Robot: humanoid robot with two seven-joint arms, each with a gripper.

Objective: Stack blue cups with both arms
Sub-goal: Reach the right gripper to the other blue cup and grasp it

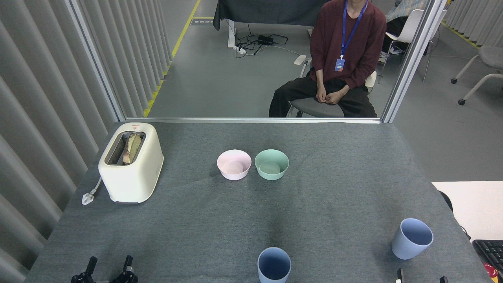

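While both cups stand apart, nothing's gripped yet.
L gripper (pixel 110 266) fingers spread, empty; R gripper (pixel 420 275) barely visible, can't tell; next: approach right cup with R gripper.

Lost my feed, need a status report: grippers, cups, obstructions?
Left gripper open, empty, low left. Right gripper barely in view, state unclear. Both blue cups upright, apart, unstacked: near cup, right cup. Nothing between them.

A cream toaster (pixel 131 163) holding bread (pixel 131 147) stands at the table's (pixel 196 220) left. Right of it, a pink bowl (pixel 234 164) and green bowl (pixel 271 164) sit side by side. Beyond, a person (pixel 338 59) sits.
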